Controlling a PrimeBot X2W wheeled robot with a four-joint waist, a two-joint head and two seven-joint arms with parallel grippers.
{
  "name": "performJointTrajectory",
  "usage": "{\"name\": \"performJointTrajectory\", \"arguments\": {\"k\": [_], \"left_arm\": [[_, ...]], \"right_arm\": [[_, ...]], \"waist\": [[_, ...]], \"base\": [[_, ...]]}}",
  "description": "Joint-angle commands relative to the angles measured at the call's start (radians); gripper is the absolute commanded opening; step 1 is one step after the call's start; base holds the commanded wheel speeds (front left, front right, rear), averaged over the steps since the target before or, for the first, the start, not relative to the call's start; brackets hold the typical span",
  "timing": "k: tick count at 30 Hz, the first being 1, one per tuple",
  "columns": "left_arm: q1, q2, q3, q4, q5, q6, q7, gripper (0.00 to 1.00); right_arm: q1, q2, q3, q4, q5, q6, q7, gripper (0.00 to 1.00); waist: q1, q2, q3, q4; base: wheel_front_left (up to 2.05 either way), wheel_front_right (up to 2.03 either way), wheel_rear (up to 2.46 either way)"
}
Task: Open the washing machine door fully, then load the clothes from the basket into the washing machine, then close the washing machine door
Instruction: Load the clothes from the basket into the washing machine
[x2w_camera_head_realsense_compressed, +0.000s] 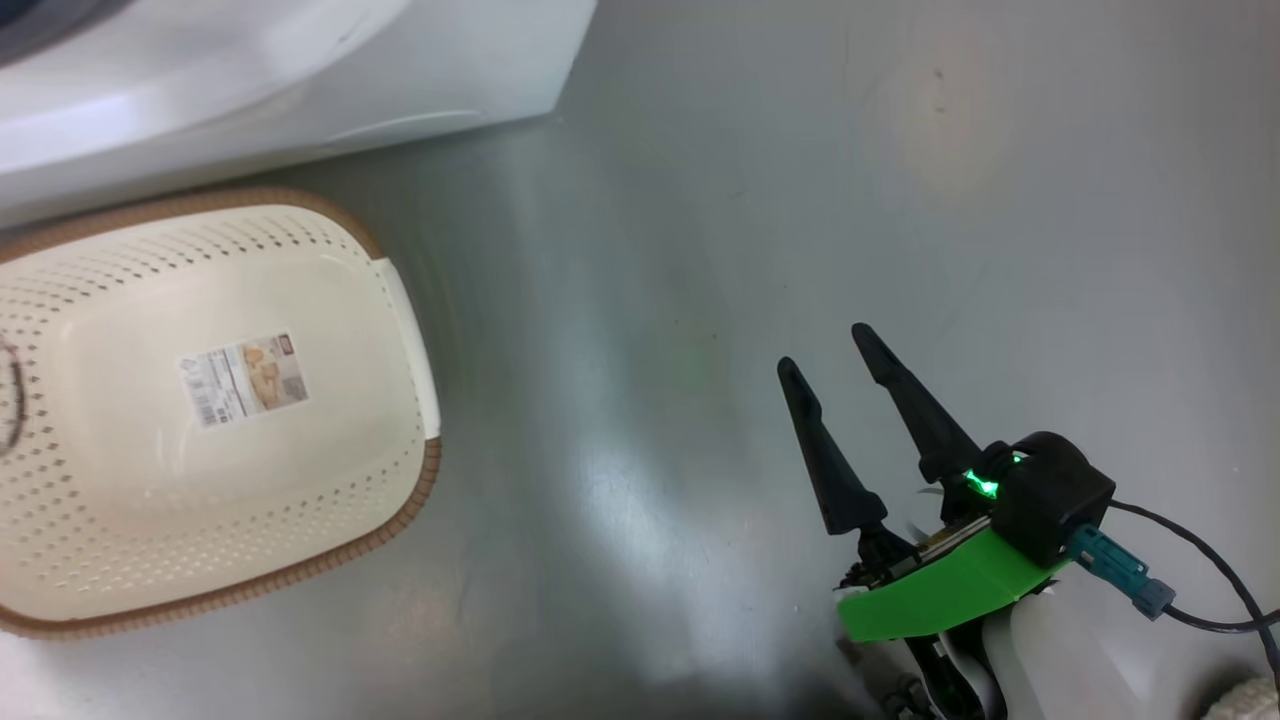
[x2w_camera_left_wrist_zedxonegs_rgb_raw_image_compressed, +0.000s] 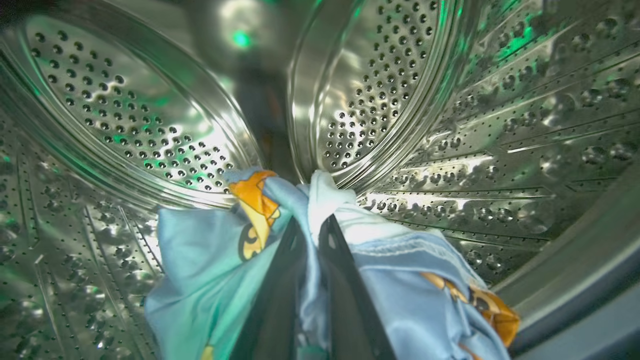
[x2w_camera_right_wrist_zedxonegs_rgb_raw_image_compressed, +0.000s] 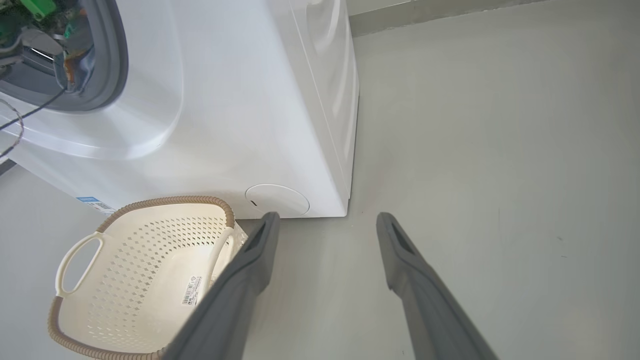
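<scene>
One step live, loading: left gripper (x2w_camera_left_wrist_zedxonegs_rgb_raw_image_compressed: 312, 227) clamped on clothes (x2w_camera_left_wrist_zedxonegs_rgb_raw_image_compressed: 210, 270) deep in drum (x2w_camera_left_wrist_zedxonegs_rgb_raw_image_compressed: 400, 75). Right gripper (x2w_camera_head_realsense_compressed: 822, 348), 4 o'clock, wide, idle. Basket (x2w_camera_head_realsense_compressed: 330, 480), 9 o'clock, bare. Next, likely: release, withdraw.

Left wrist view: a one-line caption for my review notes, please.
Left gripper, shut on the clothes, holds them inside the drum.

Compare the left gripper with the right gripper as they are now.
The left gripper is shut on the clothes; the right gripper is open and holds nothing. The left gripper is inside the washing machine; the right gripper hangs over the floor beside the basket. Both have two long dark fingers.
</scene>
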Motion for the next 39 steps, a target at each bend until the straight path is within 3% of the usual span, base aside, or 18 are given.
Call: {"name": "performJointTrajectory", "arguments": {"k": [1, 11, 16, 22, 29, 39], "left_arm": [[-0.043, 0.067, -0.003, 0.0, -0.016, -0.003, 0.023, 0.0], [-0.178, 0.108, -0.061, 0.094, -0.12, -0.003, 0.101, 0.0], [-0.222, 0.153, -0.088, 0.076, -0.101, -0.003, -0.046, 0.0], [-0.238, 0.174, -0.064, 0.002, -0.05, -0.003, -0.09, 0.0], [-0.168, 0.149, 0.03, -0.084, -0.001, -0.003, -0.091, 0.0], [-0.161, 0.113, -0.022, 0.092, -0.073, -0.003, -0.071, 0.0]], "right_arm": [[0.012, 0.002, 0.032, -0.02, 0.015, 0.002, -0.005, 1.0], [0.019, 0.002, 0.056, -0.026, 0.034, 0.002, -0.005, 1.0], [0.02, 0.002, 0.076, -0.025, 0.047, 0.002, -0.005, 1.0], [0.013, 0.002, 0.09, -0.026, 0.061, 0.002, -0.005, 1.0], [0.004, 0.002, 0.091, -0.025, 0.065, 0.002, -0.005, 1.0], [0.002, 0.002, 0.084, -0.013, 0.061, 0.002, -0.005, 1.0]], "waist": [[0.0, -0.0001, 0.02, -0.012], [0.0, -0.0001, 0.079, -0.03], [0.0, -0.0001, 0.101, -0.041], [0.0, -0.0001, 0.114, -0.051], [0.0, -0.0001, 0.116, -0.052], [0.0, -0.0001, 0.095, -0.038]], "base": [[0.0, 0.0, 0.0], [0.0, 0.0, 0.0], [0.0, 0.0, 0.0], [0.0, 0.0, 0.0], [0.0, 0.0, 0.0], [0.0, 0.0, 0.0]]}}
